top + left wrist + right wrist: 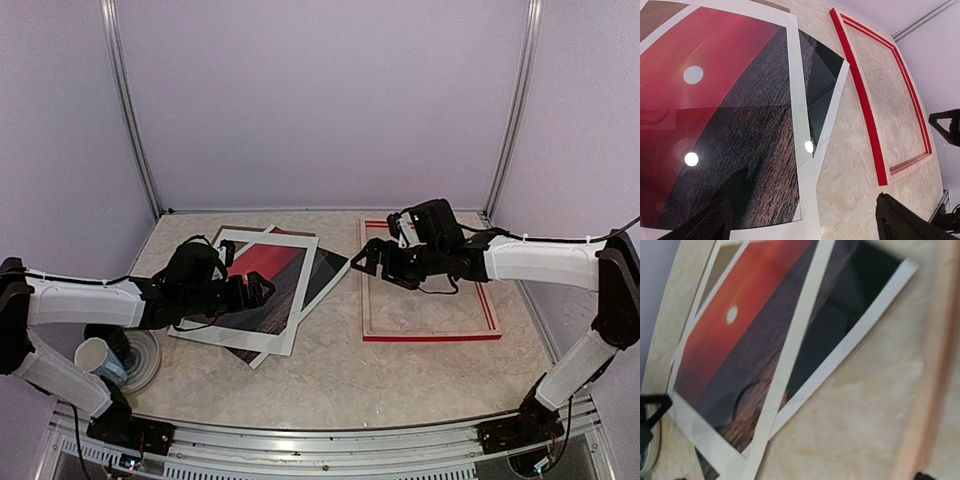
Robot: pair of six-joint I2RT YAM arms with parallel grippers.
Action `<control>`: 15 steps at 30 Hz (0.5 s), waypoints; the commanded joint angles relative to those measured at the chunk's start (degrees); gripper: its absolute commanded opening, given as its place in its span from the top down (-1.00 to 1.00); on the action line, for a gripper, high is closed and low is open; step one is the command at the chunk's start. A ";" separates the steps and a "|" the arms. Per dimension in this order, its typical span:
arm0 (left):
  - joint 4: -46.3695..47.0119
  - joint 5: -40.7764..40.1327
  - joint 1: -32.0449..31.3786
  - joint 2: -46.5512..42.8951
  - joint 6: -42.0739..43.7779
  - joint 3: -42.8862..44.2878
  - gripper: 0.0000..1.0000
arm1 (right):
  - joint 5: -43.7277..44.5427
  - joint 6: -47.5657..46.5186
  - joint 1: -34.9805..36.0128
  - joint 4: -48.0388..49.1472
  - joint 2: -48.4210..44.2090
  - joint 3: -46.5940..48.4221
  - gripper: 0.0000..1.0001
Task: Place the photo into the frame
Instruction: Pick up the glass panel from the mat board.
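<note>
Evidently at the pick-up step, with nothing gripped yet. Over on the left of the table (330, 380), face up on top of a loose stack, the photo (272, 265), overlapping a darker white-bordered print (328, 272) and apart from the frame (430, 338), flat on the right with tabletop showing through its opening. Low above the photo's near half, the left gripper (258, 291), fingers spread wide and clamped on nothing; in the left wrist view, both fingertips (715, 220) seemingly clear of the paper, though hard to tell for certain. Between stack and frame, above the frame's left rail, the right gripper (372, 262), likewise spread wide and empty. Next, probably: lower onto a free edge or corner of the photo, pinch the top sheet alone, lift without dragging the print beneath. Worth minding: thin flat paper, little for fingertips to catch, so perhaps nudge an edge free first. Then carry across and square up with the frame's opening before lowering.
</note>
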 commanded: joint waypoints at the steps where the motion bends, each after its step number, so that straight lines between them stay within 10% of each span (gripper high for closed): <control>1: 3.84 1.14 -0.66 1.26 -0.18 -0.38 -0.98 | -2.75 2.05 3.06 2.63 4.56 2.37 -0.96; 15: 13.36 6.28 -0.66 7.04 1.29 -3.29 -0.98 | -1.48 10.98 7.62 3.48 20.75 12.35 -0.96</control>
